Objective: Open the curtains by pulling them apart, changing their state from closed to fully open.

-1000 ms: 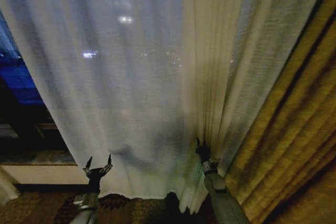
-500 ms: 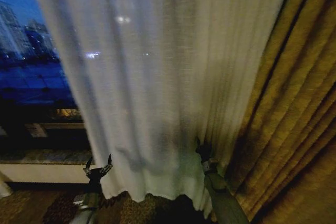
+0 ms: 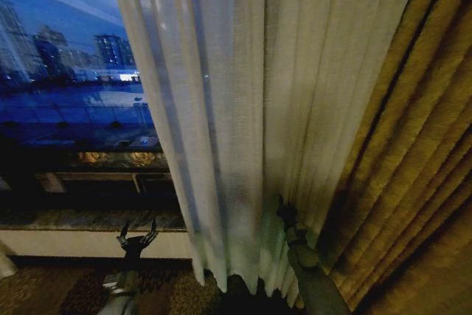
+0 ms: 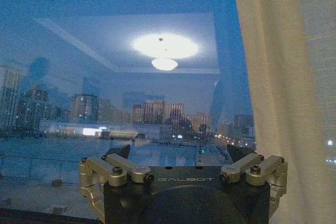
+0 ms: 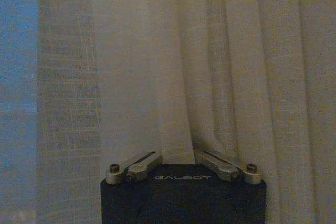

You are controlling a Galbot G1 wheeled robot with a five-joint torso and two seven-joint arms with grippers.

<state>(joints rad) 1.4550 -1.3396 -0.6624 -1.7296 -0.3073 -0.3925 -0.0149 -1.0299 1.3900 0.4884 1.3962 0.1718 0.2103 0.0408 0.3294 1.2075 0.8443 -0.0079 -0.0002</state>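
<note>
Sheer curtain [image 3: 243, 123]: an off-white, translucent pleated panel, bunched toward the right of the head view, its hem hanging just above the carpet. To its left the window glass [image 3: 74, 86] is bare and shows a night skyline.
Golden-brown drape [image 3: 398, 182]: thick and opaque, hanging just right of the sheer panel and touching it along its edge.
Right gripper [image 3: 284, 212]: low, pressed into the folds near the sheer panel's right side. In the right wrist view the right gripper [image 5: 181, 158] has its fingers [image 5: 142, 163] drawn in around a gathered pleat; it appears to pinch the fabric, though the tips are buried in cloth, so the hold is a judgement.
Left gripper [image 3: 137, 235]: low in front of the windowsill [image 3: 88, 219], well apart from the sheer panel, fingers spread wide with nothing between them. The left wrist view shows the left gripper [image 4: 181, 169] facing bare glass, with the curtain's edge [image 4: 273, 87] off to one side.
How it handles: light, soft and limp; it will fold and slide on its rail instead of resisting. A thin weave may slip from a shallow pinch.
Where to hold: gather several pleats at the panel's leading edge rather than one layer.
Progress: the left part of the window is uncovered; this panel looks largely pulled aside.
</note>
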